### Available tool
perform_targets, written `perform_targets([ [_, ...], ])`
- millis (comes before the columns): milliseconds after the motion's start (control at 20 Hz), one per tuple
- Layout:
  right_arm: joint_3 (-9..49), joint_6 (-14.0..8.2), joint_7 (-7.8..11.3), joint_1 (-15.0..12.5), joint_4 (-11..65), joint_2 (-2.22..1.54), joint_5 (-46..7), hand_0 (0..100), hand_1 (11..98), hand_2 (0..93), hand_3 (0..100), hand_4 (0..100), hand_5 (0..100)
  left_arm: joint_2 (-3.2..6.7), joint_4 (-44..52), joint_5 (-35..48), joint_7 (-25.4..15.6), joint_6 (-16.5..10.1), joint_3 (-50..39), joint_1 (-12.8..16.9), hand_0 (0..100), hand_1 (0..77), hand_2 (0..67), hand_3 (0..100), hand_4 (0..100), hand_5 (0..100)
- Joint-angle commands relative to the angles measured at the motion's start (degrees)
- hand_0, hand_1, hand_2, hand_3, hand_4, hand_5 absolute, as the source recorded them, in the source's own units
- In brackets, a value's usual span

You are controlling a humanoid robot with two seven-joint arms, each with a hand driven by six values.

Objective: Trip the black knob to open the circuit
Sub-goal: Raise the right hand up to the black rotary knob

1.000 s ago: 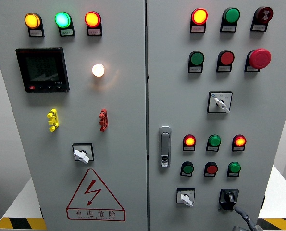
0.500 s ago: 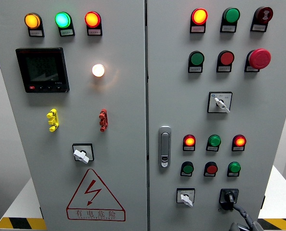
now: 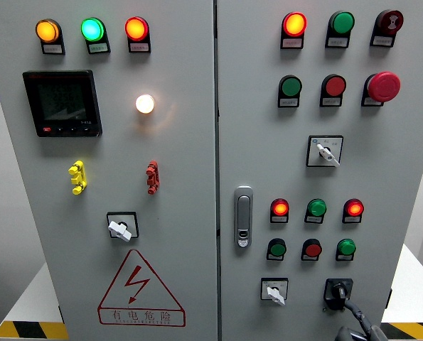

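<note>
knob [image 3: 338, 291] blk, low R panel | R fingers [image 3: 355, 310] touching lower-R edge

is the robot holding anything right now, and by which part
Nothing is clearly held. One finger of the right hand reaches up to the lower edge of the black knob, without wrapping it. No left hand shows.

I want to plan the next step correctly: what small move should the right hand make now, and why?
Probably push the black knob sideways with the right hand's finger to turn it. A long finger reaches from the bottom edge up to the knob, and whether it touches it cannot be told, so no grip is visible yet.
</note>
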Motion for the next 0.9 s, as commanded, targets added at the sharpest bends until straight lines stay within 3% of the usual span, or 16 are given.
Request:
perform_targets([
  [0, -0.1, -0.1, -0.05, 0.0, -0.1, 0.0, 0.5, 100, 65.8, 2.0, 84, 92, 100, 0.01, 0.0, 0.0, 0.0, 0.0, 0.0, 0.0, 0, 3.0, 13.0, 21, 7, 1],
  [850, -1.6, -0.1, -0.14, 0.0, -0.1, 0.0, 0.5, 100, 61.5, 2.3, 85, 94, 100, 0.0, 0.0, 0.0, 0.0, 0.0, 0.0, 0.0, 0, 3.0, 13.0, 21, 7, 1],
])
